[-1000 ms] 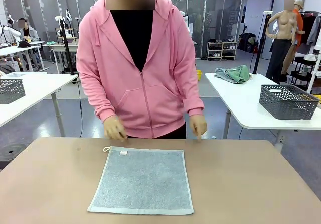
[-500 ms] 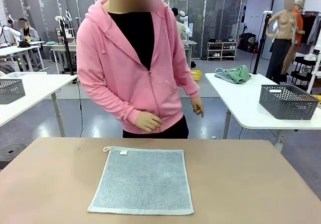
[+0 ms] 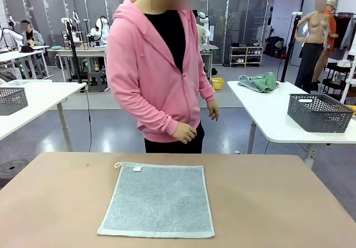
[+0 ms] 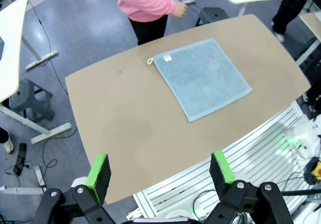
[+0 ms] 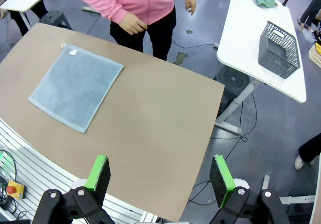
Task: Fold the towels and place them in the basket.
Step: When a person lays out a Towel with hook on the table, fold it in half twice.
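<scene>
The left end effector (image 4: 159,154) hangs high above the near edge of the tabletop, its two black fingers with green pads (image 4: 99,173) spread wide apart and holding nothing. The right end effector (image 5: 159,157) is the same: fingers fully parted, empty, raised well above the right-hand end of the brown tabletop (image 5: 160,118).

Below them, a pale grey-blue square terry towel (image 3: 158,201) lies flat and unfolded on the tabletop, a little to the robot's left of the middle, its far hem close to the far edge. A small white cord loop (image 3: 118,164) sticks out from its far left corner, and a small white label (image 3: 137,169) sits just inside that corner. Nothing touches the towel.

Beyond the far edge stands a person in a pink zip hoodie (image 3: 156,70), body turned towards the robot's right. One hand (image 3: 183,132) is curled in front of the hoodie's hem, the other hand (image 3: 213,110) hangs at the side; both are off the tabletop and apart from the towel.

Farther off to the robot's right, a white side table (image 3: 261,114) carries a dark grey rectangular mesh basket (image 3: 319,113) near its near end and a crumpled heap of green towels (image 3: 257,82) at its far end. The basket is well apart from the grey-blue towel.
</scene>
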Tool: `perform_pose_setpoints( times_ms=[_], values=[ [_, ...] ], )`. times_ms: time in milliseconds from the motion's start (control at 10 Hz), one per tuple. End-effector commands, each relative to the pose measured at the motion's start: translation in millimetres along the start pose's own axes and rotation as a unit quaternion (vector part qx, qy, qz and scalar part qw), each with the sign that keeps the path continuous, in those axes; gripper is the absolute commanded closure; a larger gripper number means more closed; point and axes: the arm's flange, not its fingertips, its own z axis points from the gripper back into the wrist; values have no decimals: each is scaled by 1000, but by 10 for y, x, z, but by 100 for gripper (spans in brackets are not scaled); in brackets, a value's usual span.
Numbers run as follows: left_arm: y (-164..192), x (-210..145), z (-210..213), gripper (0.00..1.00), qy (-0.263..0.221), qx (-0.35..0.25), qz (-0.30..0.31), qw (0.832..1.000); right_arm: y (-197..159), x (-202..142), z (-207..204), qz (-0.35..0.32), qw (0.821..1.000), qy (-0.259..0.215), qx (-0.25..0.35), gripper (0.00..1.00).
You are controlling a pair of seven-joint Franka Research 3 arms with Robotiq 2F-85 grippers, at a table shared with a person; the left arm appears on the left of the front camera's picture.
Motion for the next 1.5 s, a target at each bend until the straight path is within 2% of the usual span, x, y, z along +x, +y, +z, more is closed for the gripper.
perform_pose_setpoints(
  times_ms=[0, 100, 200, 400, 500, 700, 800, 900, 1000, 1200, 1300, 1400],
  values=[
    [-166, 52, -86, 0, 35, 8, -81, 996, 242, 44, -84, 67, 997, 2, 29, 0],
    [-341, 92, -226, 0, 70, 2, -160, 985, 534, 72, -213, 148, 988, 18, 37, 0],
    [-468, 106, -386, 0, 101, -20, -210, 972, 798, 76, -348, 216, 975, 19, 51, 0],
    [-751, 57, -802, 0, 130, -33, -328, 935, 1255, 43, -691, 305, 946, 37, 100, 0],
    [-857, -18, -1045, 0, 121, -73, -367, 919, 1479, -8, -901, 339, 931, 52, 125, 0],
    [-1116, -202, -1597, 0, 132, -87, -430, 889, 1915, -254, -1404, 410, 889, 93, 178, 0],
    [-1261, -310, -1854, 0, 138, -60, -465, 872, 2025, -402, -1602, 448, 869, 115, 174, 0],
    [-1336, -407, -2066, 0, 166, -32, -484, 859, 2076, -518, -1742, 456, 858, 127, 199, 0],
    [-1359, -453, -2179, 0, 171, -42, -470, 865, 2105, -610, -1836, 463, 853, 135, 201, 0],
    [-1325, -444, -2211, 0, 176, -40, -456, 871, 2087, -651, -1888, 446, 861, 138, 200, 0],
    [-1287, -434, -2178, 0, 196, -30, -476, 857, 2047, -633, -1863, 451, 864, 144, 175, 0],
    [-1361, -436, -2224, 0, 179, -52, -472, 862, 2202, -325, -1779, 450, 856, 152, 203, 0]
  ],
)
